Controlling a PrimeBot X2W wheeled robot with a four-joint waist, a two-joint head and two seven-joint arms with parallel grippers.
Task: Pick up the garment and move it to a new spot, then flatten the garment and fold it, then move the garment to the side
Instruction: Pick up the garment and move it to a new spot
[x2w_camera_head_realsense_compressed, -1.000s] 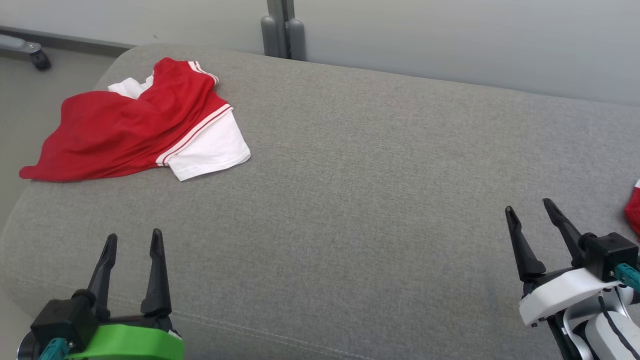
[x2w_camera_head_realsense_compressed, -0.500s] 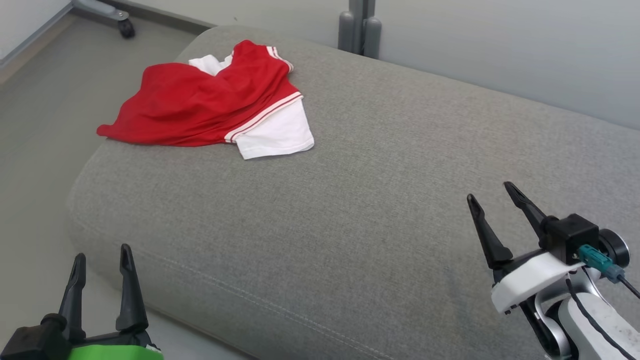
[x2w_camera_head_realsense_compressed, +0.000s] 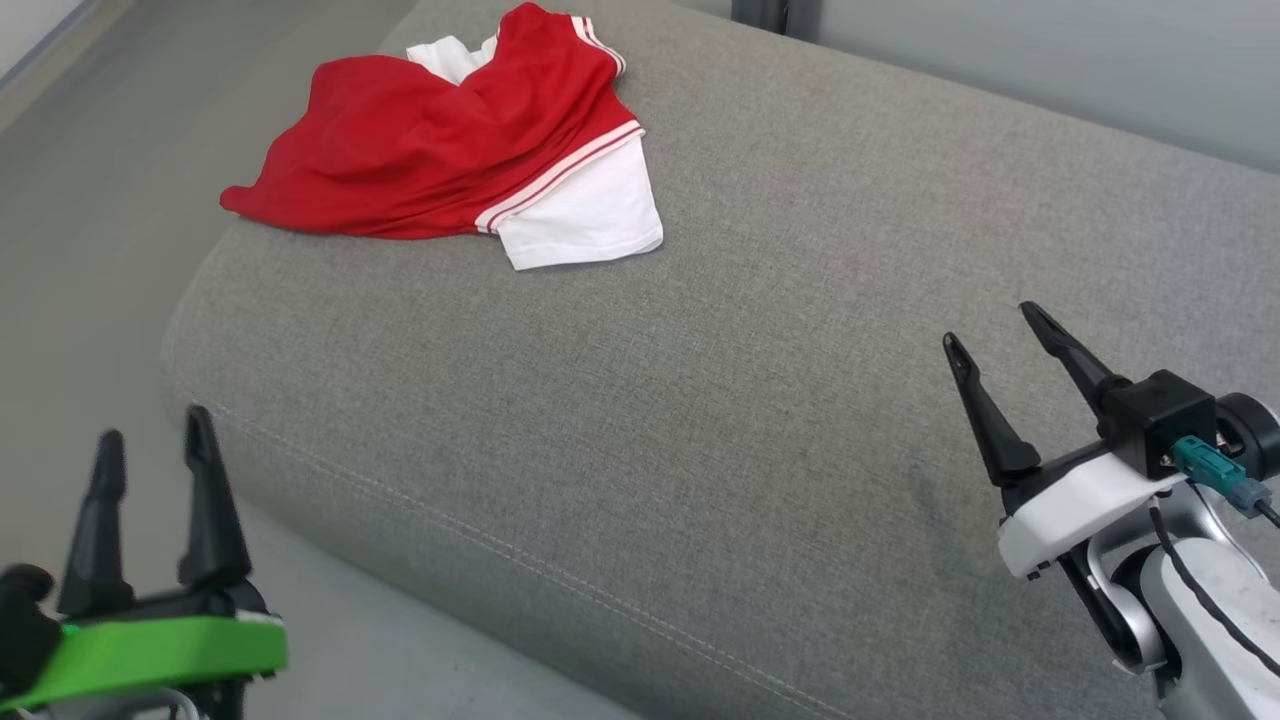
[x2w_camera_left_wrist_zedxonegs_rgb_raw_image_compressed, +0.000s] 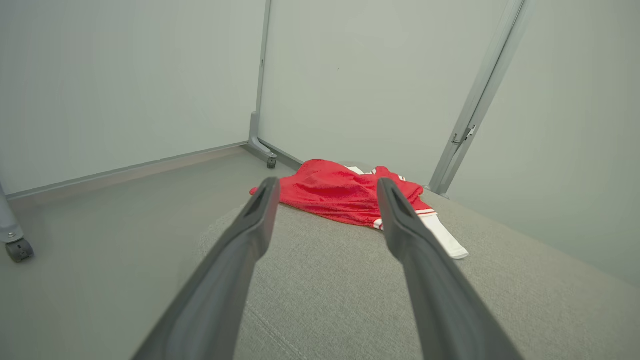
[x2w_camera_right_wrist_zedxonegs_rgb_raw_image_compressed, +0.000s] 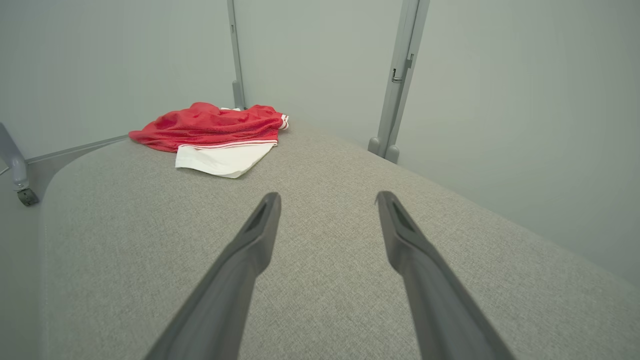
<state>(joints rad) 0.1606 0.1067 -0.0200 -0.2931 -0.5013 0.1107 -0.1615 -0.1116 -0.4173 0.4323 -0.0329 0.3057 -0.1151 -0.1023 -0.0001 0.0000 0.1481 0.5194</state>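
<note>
The garment (x2w_camera_head_realsense_compressed: 440, 150) is a red and white shirt lying crumpled at the far left end of a grey cushioned surface (x2w_camera_head_realsense_compressed: 720, 400). It also appears in the left wrist view as the garment (x2w_camera_left_wrist_zedxonegs_rgb_raw_image_compressed: 340, 195) and in the right wrist view as the garment (x2w_camera_right_wrist_zedxonegs_rgb_raw_image_compressed: 215, 130). My left gripper (x2w_camera_head_realsense_compressed: 150, 422) hangs open at the lower left, off the cushion's front corner and well short of the shirt. Over the cushion's right part my right gripper (x2w_camera_head_realsense_compressed: 990, 325) is open too, nothing between its fingers.
Grey floor (x2w_camera_head_realsense_compressed: 90, 230) lies left of the cushion, whose rounded front edge (x2w_camera_head_realsense_compressed: 420, 500) runs diagonally. Pale wall panels with a grey post (x2w_camera_right_wrist_zedxonegs_rgb_raw_image_compressed: 400, 75) stand behind. A caster wheel (x2w_camera_left_wrist_zedxonegs_rgb_raw_image_compressed: 19, 249) stands on the floor at the left.
The head camera has turned left and down, so the whole picture shifted. A red item at the right edge has left the frame. Both grippers stay open.
</note>
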